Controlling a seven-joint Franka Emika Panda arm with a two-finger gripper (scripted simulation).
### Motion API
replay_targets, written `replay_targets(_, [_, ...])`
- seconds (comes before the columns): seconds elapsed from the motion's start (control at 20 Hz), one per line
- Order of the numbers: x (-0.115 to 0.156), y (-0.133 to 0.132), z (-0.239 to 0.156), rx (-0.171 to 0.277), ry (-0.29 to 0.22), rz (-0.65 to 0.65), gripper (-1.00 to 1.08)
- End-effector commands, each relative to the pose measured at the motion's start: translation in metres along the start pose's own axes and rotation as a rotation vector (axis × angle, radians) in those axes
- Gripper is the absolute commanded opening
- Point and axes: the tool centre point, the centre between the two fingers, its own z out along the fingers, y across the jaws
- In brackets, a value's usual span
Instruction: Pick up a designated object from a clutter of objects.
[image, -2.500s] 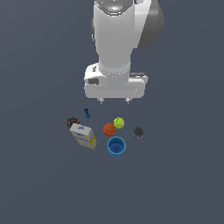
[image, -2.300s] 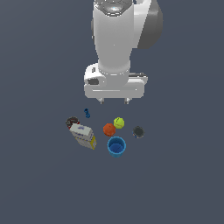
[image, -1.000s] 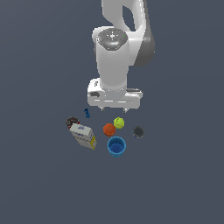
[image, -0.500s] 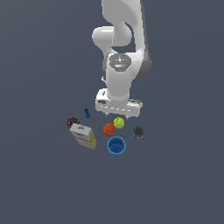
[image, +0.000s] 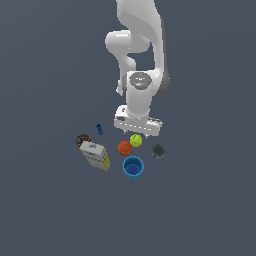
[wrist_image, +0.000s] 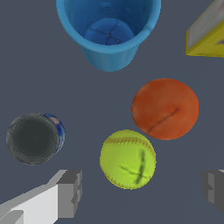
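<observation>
Approach step — pincer (wrist_image: 141, 192) spread wide, straddling the tennis ball (wrist_image: 127, 159); next, likely lower and close, clear of the orange ball (wrist_image: 165, 108).

A small yellow-green tennis ball (wrist_image: 127, 159) with thin curved seams rests on the dark counter (image: 200, 200). It sits just beside an orange-red ball (wrist_image: 165, 108), among clutter: an upright blue cup (wrist_image: 108, 30), a white-and-yellow box (image: 95, 155) and a dark grey round thing (wrist_image: 33, 138).
</observation>
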Motion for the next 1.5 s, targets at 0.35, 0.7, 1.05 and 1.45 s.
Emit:
replay_targets(0.35, [-0.010, -0.001, 0.014, 0.002, 0.011, 0.022, 1.00])
replay_targets(0.7, [-0.010, -0.001, 0.023, 0.002, 0.010, 0.021, 1.00])
replay_targets(1.05, [-0.010, -0.001, 0.052, 0.002, 0.011, 0.022, 1.00])
replay_targets(1.45, [-0.010, -0.001, 0.064, 0.002, 0.011, 0.022, -1.00])
